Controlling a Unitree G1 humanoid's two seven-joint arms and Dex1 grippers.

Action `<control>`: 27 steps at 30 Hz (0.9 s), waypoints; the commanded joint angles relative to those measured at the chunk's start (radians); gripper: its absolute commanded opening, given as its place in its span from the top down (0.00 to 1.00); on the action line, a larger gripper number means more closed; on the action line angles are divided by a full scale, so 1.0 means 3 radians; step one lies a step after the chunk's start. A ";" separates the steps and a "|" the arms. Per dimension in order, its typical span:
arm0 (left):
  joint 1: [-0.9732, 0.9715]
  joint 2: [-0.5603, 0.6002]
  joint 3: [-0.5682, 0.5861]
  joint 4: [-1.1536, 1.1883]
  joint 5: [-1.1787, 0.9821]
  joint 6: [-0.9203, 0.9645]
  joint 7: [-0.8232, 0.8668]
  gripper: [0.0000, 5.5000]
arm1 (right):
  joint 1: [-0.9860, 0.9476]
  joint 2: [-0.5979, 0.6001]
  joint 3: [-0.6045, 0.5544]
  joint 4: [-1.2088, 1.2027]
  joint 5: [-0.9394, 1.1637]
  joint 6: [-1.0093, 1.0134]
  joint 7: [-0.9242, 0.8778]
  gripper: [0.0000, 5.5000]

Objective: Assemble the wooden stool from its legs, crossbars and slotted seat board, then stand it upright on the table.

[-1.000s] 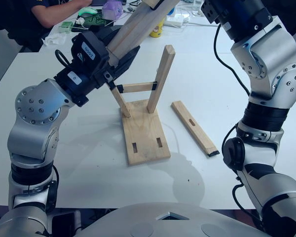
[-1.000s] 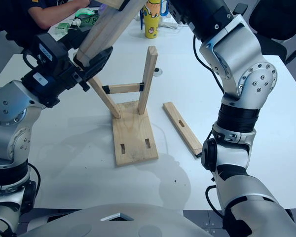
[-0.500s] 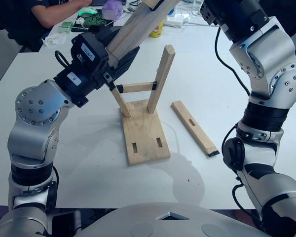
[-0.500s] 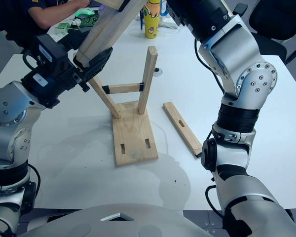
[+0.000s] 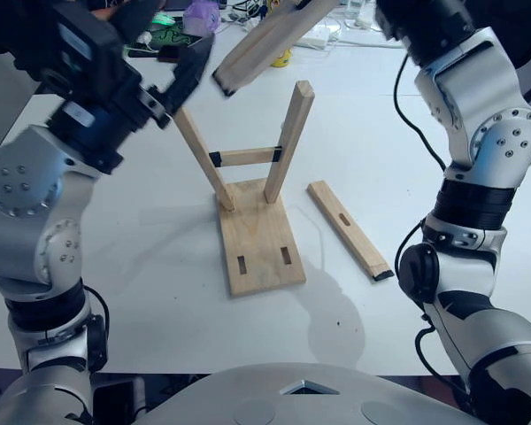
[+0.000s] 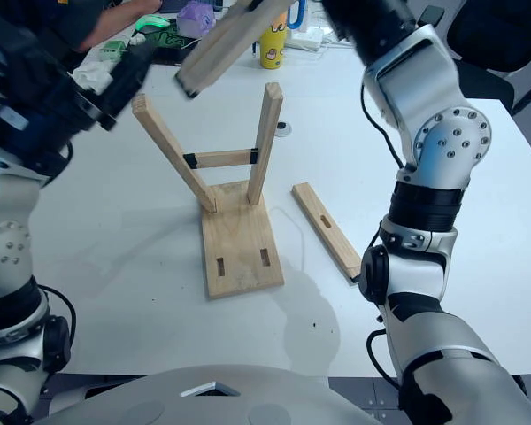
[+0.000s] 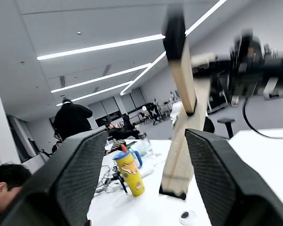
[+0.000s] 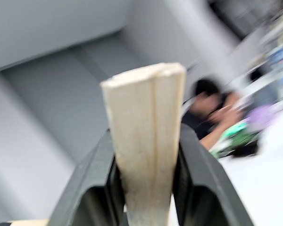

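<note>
Left wrist: left pincer [image 7: 146, 141] spread wide, empty, held leg [image 7: 183, 155] just ahead, apart. Right wrist: right pincer [image 8: 144, 157] clamped on that held leg. Head: seat board [image 5: 258, 243] flat on table [image 5: 142, 266], below and between both pincers, spare leg [image 5: 348, 228] beside.

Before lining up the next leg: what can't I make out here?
- Held leg: upper end, with the right gripper's grip, cut off by the eye views' top edge.
- Seat board's far slots: hidden under the fitted legs' feet, eye views.
- Right wrist view: surroundings blurred, partly blocked by the held leg.
</note>
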 commanded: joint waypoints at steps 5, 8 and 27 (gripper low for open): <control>0.0915 0.0422 -0.0263 -0.0382 -0.0809 0.0735 -0.0568 0.45 | -0.0222 -0.0083 -0.0286 0.0397 -0.0643 -0.0293 0.0062 0.81; 0.1354 0.0720 -0.0483 -0.0548 -0.0919 0.0934 -0.0894 0.45 | -0.0203 -0.0075 -0.0350 0.0378 -0.0690 -0.0241 0.0086 0.81; 0.1740 0.0864 -0.2262 0.0085 0.1086 0.0108 -0.0941 0.45 | -0.0131 0.0084 -0.0481 0.0211 -0.0805 -0.0037 0.0103 0.81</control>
